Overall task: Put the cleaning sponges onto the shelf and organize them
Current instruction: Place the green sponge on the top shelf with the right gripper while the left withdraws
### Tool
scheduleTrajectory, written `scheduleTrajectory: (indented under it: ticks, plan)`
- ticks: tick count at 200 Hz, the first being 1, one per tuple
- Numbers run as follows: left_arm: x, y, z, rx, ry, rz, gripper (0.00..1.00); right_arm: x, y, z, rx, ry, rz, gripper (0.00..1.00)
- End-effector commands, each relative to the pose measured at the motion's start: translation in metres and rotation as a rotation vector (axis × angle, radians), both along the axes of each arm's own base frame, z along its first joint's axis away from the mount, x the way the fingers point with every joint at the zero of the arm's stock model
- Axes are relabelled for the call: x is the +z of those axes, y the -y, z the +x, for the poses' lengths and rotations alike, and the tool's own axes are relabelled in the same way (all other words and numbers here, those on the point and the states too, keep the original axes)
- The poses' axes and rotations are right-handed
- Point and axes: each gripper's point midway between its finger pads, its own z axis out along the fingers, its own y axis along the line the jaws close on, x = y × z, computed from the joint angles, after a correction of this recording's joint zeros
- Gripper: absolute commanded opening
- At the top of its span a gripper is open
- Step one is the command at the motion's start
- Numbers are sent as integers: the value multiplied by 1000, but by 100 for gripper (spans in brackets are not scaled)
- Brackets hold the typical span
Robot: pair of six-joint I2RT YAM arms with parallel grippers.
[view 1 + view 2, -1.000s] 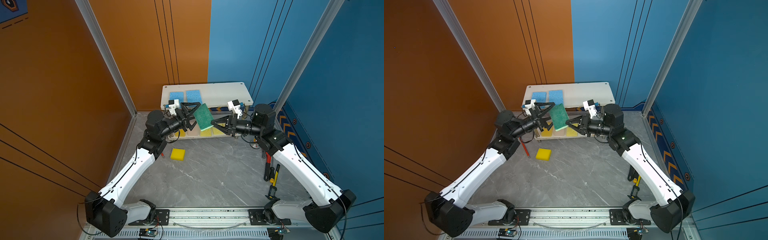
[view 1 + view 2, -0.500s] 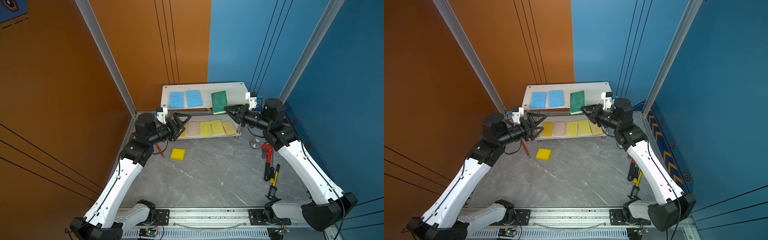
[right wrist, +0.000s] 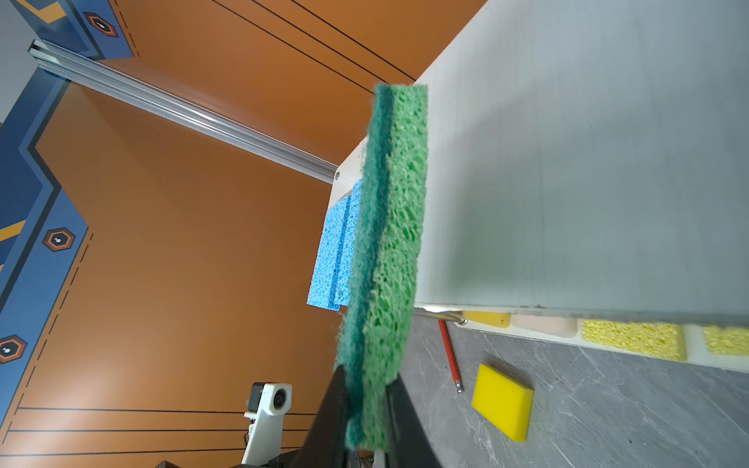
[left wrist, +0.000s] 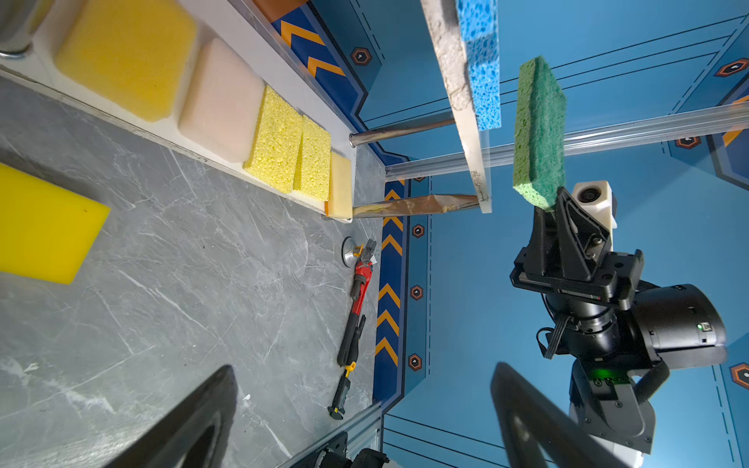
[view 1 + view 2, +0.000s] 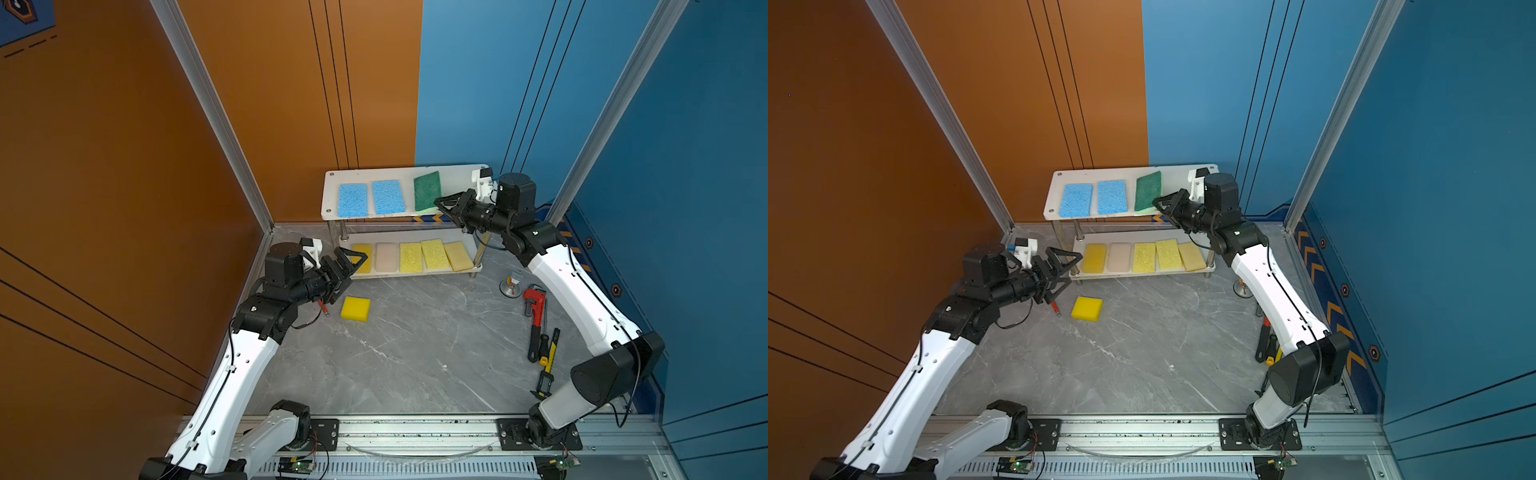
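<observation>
The right gripper (image 5: 438, 203) is pinched narrow on the near short end of the green scouring sponge (image 5: 427, 190). In both top views the sponge lies at about 11 o'clock from the fingertips, out over the top board of the shelf (image 5: 457, 179). Its long axis runs roughly 12 to 6, parallel to the two blue sponges (image 5: 353, 200), which lie flat just beside it at its 9 o'clock.

In the left wrist view the sponge is apart from the board. There is a clear gap between its pale green underside and the white surface, and the dark scrub face is turned away from the board. It therefore hangs over its place and is not yet set down. The coming move is probably a short drop onto the bare stretch of board beneath it, followed by a release.

The left gripper (image 5: 352, 253) has its fingers spread wide and holds nothing. It sits in front of the 9 o'clock end of the lower board, where a row of five sponges (image 5: 410, 257) already lies.

One bright yellow sponge (image 5: 355, 308) remains on the marble floor, near the left gripper at 6 o'clock from it and well apart from the right arm, so the left arm is the nearer one. A red-handled hex key (image 5: 323, 308) lies just beside that sponge at its 9 o'clock.
</observation>
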Motion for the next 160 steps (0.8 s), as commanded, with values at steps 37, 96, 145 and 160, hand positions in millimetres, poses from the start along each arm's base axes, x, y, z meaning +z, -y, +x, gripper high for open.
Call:
scheduleTrajectory:
  ticks: [37,96,145,160]
  plan:
    - [-2,-10,-9,-6,5,8,98,6,-5,19,1,35,-18,16]
    - [-3,-17,-13,16,-2,1,98,-3,-8,32,2,16,-21,17]
    - [-2,-22,-16,26,-1,-2,98,-10,-10,42,0,5,-23,17]
    - [-4,-23,-17,31,-6,-1,98,-10,-11,44,2,5,-21,17]
